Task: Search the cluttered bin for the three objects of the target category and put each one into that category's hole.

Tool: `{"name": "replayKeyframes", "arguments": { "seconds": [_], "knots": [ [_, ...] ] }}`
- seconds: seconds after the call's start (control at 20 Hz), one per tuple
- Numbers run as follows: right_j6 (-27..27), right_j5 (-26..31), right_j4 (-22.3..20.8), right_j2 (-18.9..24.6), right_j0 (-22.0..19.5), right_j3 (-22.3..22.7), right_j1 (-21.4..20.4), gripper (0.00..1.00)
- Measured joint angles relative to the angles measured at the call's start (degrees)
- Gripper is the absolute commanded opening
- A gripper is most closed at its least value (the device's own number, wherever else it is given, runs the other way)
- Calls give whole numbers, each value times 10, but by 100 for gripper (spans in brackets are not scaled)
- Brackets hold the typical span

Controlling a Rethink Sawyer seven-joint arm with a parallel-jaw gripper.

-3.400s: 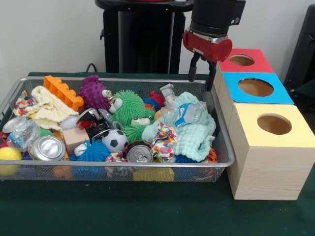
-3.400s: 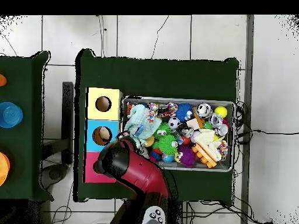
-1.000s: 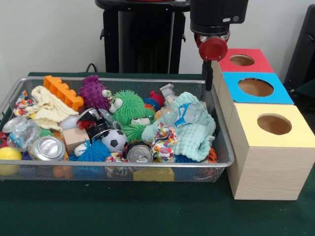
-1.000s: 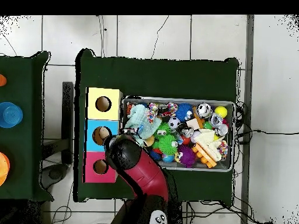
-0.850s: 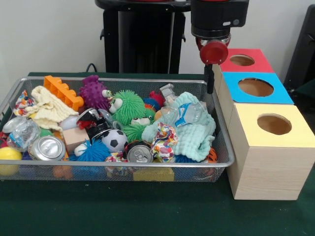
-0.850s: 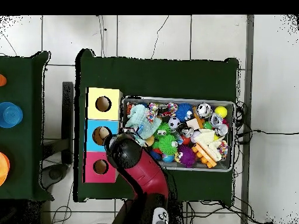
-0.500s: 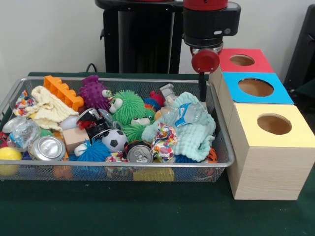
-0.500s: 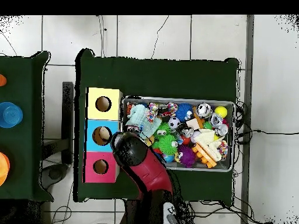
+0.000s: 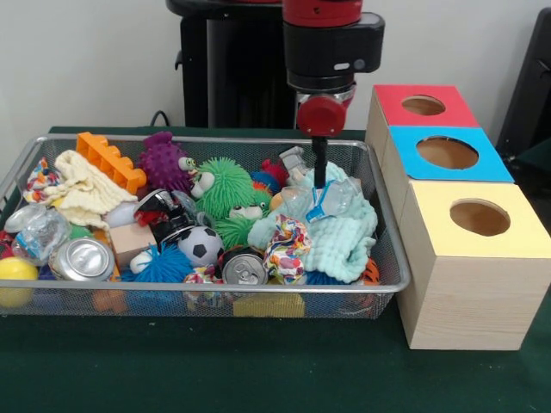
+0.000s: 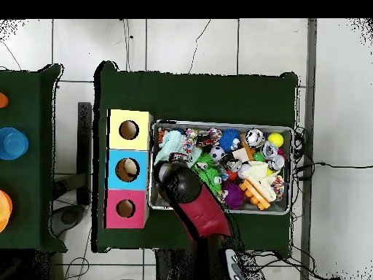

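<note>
**A:** Where's the hand?

**B:** I have the hand [image 9: 319, 179] right of centre in the front view, low over the silver wire-mesh bin [image 9: 392, 284]. It shows edge-on from here, so I cannot tell whether it is wide or narrow. Its tip sits at the crumpled clear plastic bottle with a blue label [image 9: 334, 200]; I can't tell whether they touch.

**A:** What lies round that bottle?

**B:** It rests on a pale mint-green cloth [image 9: 346, 243] heaped at the bin's right end. Just left of it I see a fuzzy green toy with eyes [image 9: 225, 185], and below that a small black-and-white football [image 9: 201, 245] and a silver drinks can standing top up [image 9: 244, 268]. A second silver can [image 9: 83, 258] lies at lower left, next to a yellow ball [image 9: 15, 280] pressed against the mesh. At upper left there's a purple spiky toy [image 9: 164, 162], an orange toy brick [image 9: 108, 159] and a cream knitted cloth [image 9: 82, 191].

**A:** And the holes?

**B:** Three wooden boxes stand in a row touching the bin's right side on the dark green counter [image 9: 258, 370]: a red-topped box [image 9: 392, 99] at the back, a blue-topped box [image 9: 405, 142] in the middle and a yellow-topped box [image 9: 430, 206] nearest the camera, each with one round hole. From overhead, the red and black arm [image 10: 200, 211] reaches up from the bottom and covers the bin's lower left corner, beside the blue-topped box.
</note>
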Motion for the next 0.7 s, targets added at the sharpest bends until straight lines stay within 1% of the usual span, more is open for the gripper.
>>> {"name": "replayKeyframes", "arguments": {
  "seconds": [0.2, 0.45, 0.65, 0.7],
  "knots": [
    [0, 0, -13, 1, -25, -2, 12, 100],
    [0, -1, -20, 2, -37, -14, 34, 100],
    [0, -1, -20, -7, -20, -37, 64, 100],
    [0, -1, -20, -18, -5, -49, 75, 100]
  ]
}}
